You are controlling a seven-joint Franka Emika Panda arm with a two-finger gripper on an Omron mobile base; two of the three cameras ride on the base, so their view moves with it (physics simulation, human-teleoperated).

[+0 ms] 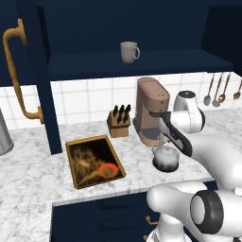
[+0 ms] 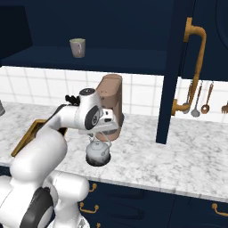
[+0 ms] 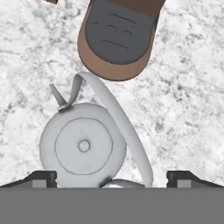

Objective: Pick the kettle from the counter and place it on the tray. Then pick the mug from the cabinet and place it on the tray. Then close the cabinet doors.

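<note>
Arm bent forward and down; claw points straight down, fingers spread wide.

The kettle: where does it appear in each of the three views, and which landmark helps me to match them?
Left base view: kettle, right of centre, on the counter.
Right base view: kettle, left of centre, under the gripper.
Hand view: kettle, lower left, seen from above.
Shared landmark: brown coffee machine directly behind it.
</note>
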